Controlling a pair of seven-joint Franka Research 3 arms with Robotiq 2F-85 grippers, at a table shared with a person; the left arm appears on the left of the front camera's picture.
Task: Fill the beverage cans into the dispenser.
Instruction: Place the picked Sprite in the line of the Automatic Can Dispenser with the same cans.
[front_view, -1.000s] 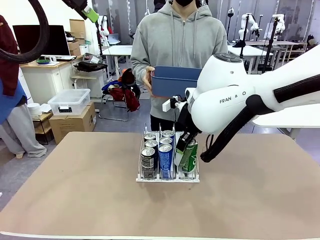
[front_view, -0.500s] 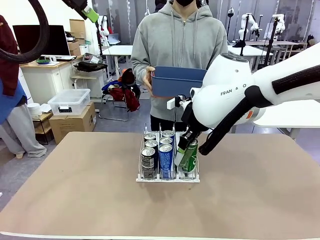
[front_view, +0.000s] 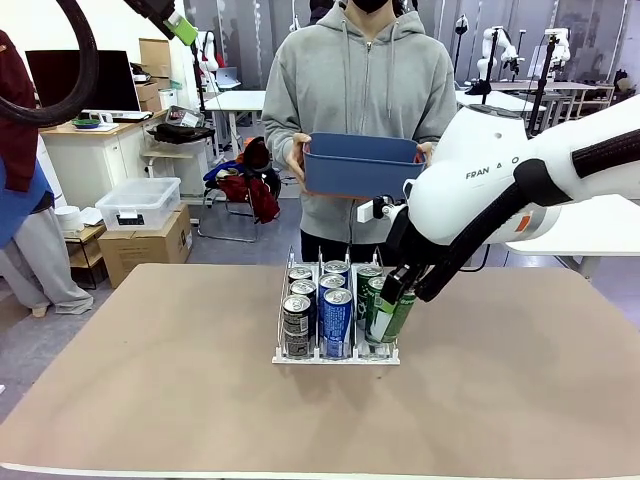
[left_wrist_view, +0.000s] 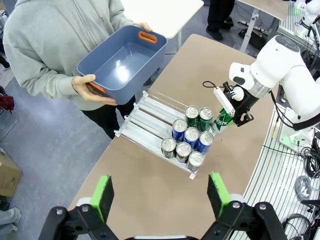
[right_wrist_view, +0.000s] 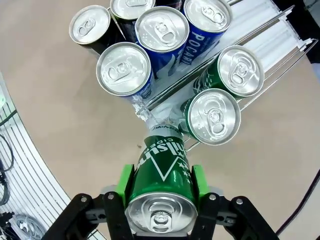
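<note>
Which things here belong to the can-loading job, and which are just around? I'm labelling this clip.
Job:
- green can clamped in the right gripper
- dispenser on the table
- cans standing in its lanes
- blue bin held by the person

Around:
- clear storage box
- cardboard box
- monitor

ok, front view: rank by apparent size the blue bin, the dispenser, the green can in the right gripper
1. blue bin, though it sits farther from the camera
2. dispenser, looks close to the bin, so that order is unsure
3. green can, clearly smallest
</note>
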